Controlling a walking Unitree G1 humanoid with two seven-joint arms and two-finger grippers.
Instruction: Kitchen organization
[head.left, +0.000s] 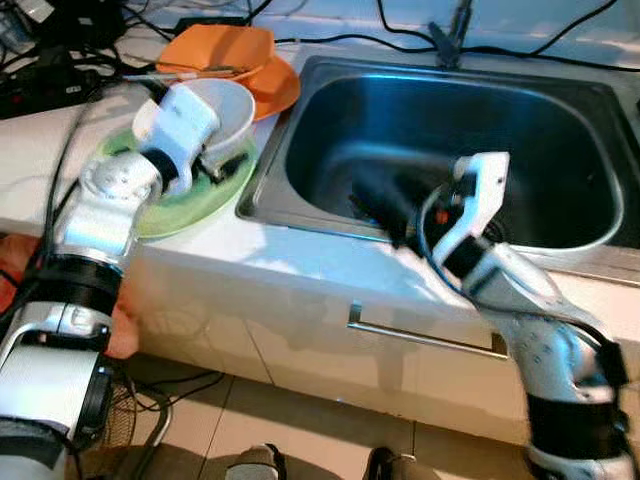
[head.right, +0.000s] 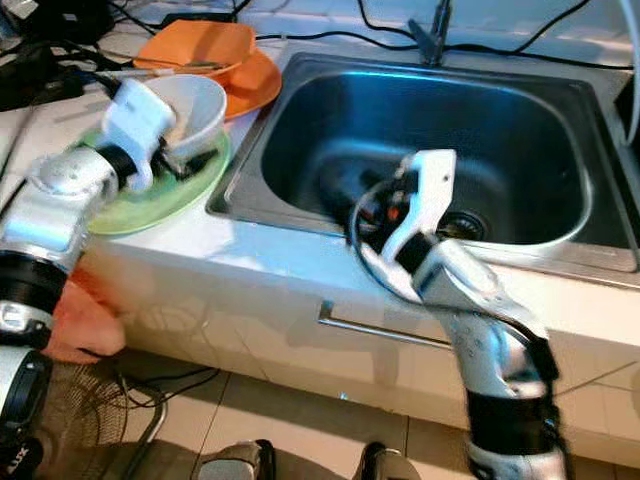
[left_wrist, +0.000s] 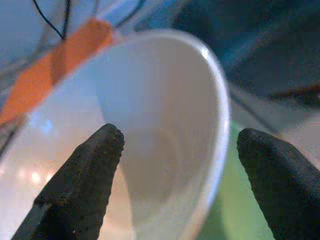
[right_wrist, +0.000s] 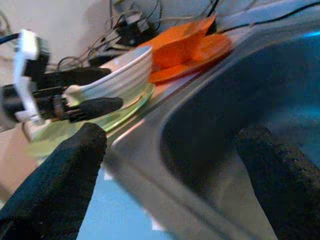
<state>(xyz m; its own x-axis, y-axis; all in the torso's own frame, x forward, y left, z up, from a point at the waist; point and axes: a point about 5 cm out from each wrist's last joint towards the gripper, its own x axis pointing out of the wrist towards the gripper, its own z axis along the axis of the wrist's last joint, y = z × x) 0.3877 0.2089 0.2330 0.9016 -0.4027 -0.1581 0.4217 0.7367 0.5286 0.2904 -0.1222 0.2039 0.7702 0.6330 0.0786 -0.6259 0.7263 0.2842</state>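
Left gripper (left_wrist: 175, 165): fingers apart, straddling the rim of the white bowl (head.left: 222, 115), one finger inside, one outside.
Right gripper (right_wrist: 172, 165): fingers wide apart, empty, low over the near rim of the steel sink (head.left: 330, 215).
White bowl: tilted on the green plate (head.left: 190, 200), on the counter (head.left: 250, 245) left of the sink.
Orange plate (head.left: 275, 85): behind the bowl.
Black cables (head.left: 60, 60): back left.
Both arms reach forward, elbows bent.
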